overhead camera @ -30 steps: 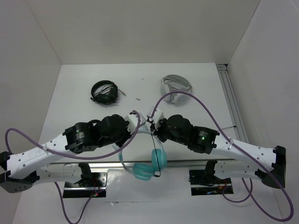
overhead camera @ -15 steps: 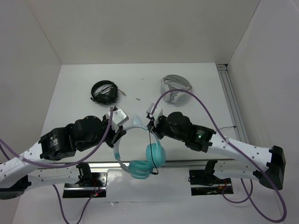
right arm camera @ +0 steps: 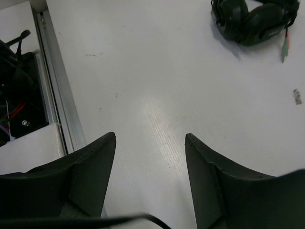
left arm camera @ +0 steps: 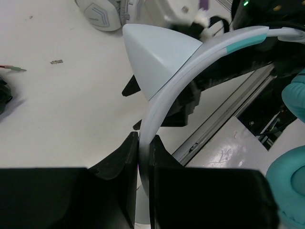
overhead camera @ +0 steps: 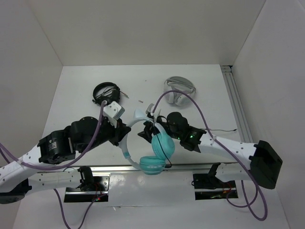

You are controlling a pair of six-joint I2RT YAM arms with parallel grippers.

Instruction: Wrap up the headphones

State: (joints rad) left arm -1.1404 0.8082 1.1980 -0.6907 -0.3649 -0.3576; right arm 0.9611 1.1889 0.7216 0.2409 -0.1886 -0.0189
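Over the bench, left end effector pinches the headphones for wrapping; right end effector, spread empty, should catch cable.

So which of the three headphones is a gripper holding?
The teal over-ear headphones, headband pinched by the left gripper; the black headphones and grey-and-white headphones lie free.

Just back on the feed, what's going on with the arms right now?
The left gripper is shut on the pale headband of the teal headphones, holding them near the table's front edge. The right gripper is open and empty beside the ear cups, with the black cable running just below its fingers. The cable looks loose, not yet wound. The black headphones and grey-white headphones lie further back.
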